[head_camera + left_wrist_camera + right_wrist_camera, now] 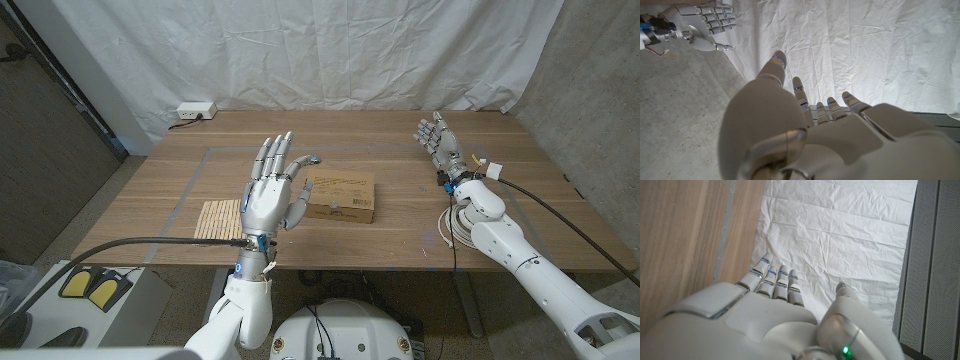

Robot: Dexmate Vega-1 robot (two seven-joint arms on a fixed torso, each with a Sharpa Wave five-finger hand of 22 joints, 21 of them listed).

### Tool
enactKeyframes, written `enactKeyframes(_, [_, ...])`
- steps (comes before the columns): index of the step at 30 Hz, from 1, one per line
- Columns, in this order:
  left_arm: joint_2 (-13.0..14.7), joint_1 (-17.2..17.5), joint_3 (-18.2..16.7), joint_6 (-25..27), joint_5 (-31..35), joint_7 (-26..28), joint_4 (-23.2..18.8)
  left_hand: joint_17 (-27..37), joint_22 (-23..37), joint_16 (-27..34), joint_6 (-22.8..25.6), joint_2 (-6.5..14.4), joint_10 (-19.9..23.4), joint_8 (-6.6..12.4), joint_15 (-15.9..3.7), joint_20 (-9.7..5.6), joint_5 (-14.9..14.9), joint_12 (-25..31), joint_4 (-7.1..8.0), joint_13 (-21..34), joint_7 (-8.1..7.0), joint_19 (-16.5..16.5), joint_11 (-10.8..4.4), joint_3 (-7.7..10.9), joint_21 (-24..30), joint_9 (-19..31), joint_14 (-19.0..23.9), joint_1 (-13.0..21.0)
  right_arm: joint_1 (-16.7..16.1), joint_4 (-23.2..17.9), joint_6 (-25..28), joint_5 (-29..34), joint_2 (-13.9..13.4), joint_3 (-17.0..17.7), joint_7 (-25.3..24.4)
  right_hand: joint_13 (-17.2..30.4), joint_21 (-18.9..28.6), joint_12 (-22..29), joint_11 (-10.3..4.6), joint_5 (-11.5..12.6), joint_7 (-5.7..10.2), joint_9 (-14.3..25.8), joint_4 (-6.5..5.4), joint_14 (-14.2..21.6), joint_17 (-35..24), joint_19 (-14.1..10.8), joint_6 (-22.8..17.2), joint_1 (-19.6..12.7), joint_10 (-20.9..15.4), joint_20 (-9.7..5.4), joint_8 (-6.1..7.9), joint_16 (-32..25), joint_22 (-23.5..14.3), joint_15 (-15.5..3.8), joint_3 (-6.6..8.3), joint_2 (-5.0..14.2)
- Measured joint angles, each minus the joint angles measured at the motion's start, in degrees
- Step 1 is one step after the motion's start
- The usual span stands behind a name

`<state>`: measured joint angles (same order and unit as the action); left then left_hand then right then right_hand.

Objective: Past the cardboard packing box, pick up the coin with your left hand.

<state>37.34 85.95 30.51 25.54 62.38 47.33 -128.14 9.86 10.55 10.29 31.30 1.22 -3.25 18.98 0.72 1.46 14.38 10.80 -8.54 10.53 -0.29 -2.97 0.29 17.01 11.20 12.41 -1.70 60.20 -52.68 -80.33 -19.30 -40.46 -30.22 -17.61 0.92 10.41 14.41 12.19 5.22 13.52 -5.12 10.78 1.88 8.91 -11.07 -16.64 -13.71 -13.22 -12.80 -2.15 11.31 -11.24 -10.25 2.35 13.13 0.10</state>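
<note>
The flat cardboard packing box [340, 195] lies mid-table with printed labels on its top. My left hand [270, 188] is raised above the table just left of the box, fingers spread upward and holding nothing; its palm [830, 135] faces the left wrist camera. My right hand [437, 140] stands at the far right of the table, fingers apart and empty, seen too in the left wrist view [705, 22] and in the right wrist view [775, 315]. I cannot make out a coin on the wood beyond the box.
A small slatted wooden mat [220, 218] lies left of my left hand. A white power strip [195, 110] sits at the far left edge. Coiled white cable [458, 225] lies by my right forearm. Grey tape lines [190, 190] mark a rectangle on the table [330, 135]. A white curtain [330, 50] hangs behind.
</note>
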Motion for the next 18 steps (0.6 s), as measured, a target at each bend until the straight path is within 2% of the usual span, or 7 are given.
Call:
enactKeyframes(2, [-0.1, -0.1, 0.6, 0.9, 1.0, -0.2, -0.1, 0.0, 0.0, 0.0, 0.8, 0.3, 0.0, 0.17, 0.0, 0.01, 0.0, 0.0, 0.0, 0.0, 0.54, 0.0, -0.02, 0.0, 0.0, 0.0, 0.0, 0.3, -0.1, -0.2, 0.1, -0.1, 0.0, 0.0, 0.0, 0.0, 0.0, 0.0, 0.0, 0.0, 0.0, 0.0, 0.09, 0.0, 0.0, 0.0, 0.0, 0.0, 0.0, 0.0, 0.0, 0.0, 0.0, 0.0, -0.09, 0.0])
enactKeyframes(6, [-0.3, -0.2, 1.3, 2.6, 2.8, -0.6, -0.2, 0.0, 0.0, 0.0, 3.2, 0.4, -0.4, 0.83, -0.05, 0.85, -0.4, 0.0, 0.0, 0.0, 0.31, 0.2, -0.19, 0.0, 0.3, 0.0, 0.1, 0.8, -0.2, -0.2, 0.2, -0.1, 0.0, 0.0, 0.0, 0.0, 0.0, 0.0, 0.0, 0.0, 0.0, 0.0, 0.18, 0.2, 0.0, 0.0, 0.0, 0.0, 0.0, -0.05, 0.0, 0.0, 0.0, 0.22, -0.18, 0.0])
enactKeyframes(18, [-1.1, -1.3, 4.1, 7.2, 8.5, -3.0, -0.3, 0.0, 0.0, 0.0, 6.5, 0.5, 0.0, 1.53, -0.58, 1.23, -0.9, 0.2, 0.0, 0.0, 0.51, 0.6, -1.24, 0.0, 0.4, 0.0, 0.6, 2.0, 0.2, 0.5, 0.3, -0.3, 0.3, -0.3, 0.7, 0.0, -0.2, 0.0, 0.0, 0.0, 0.0, 0.0, 0.17, 0.2, 0.0, -0.4, 0.0, 0.1, 0.0, -0.41, 0.0, 0.0, 0.0, 0.21, -0.17, 0.1])
